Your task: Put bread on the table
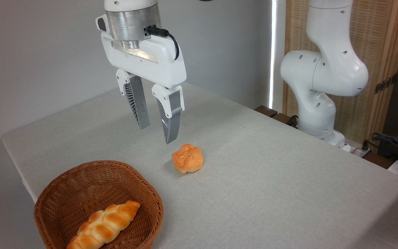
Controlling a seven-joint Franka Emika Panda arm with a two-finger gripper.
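The gripper (156, 134) hangs above the surface (271, 173) with its two ribbed fingers (137, 102) fully open, holding nothing and touching nothing. One small knotted bun (187, 158) sits on the grey cloth just below and to the right of the fingertips, clear of them. One brown wicker basket (98, 204) stands at the near left corner, apart from the bun, and holds one long braided loaf (104, 224). One white robot arm (323, 76) rises at the far right.
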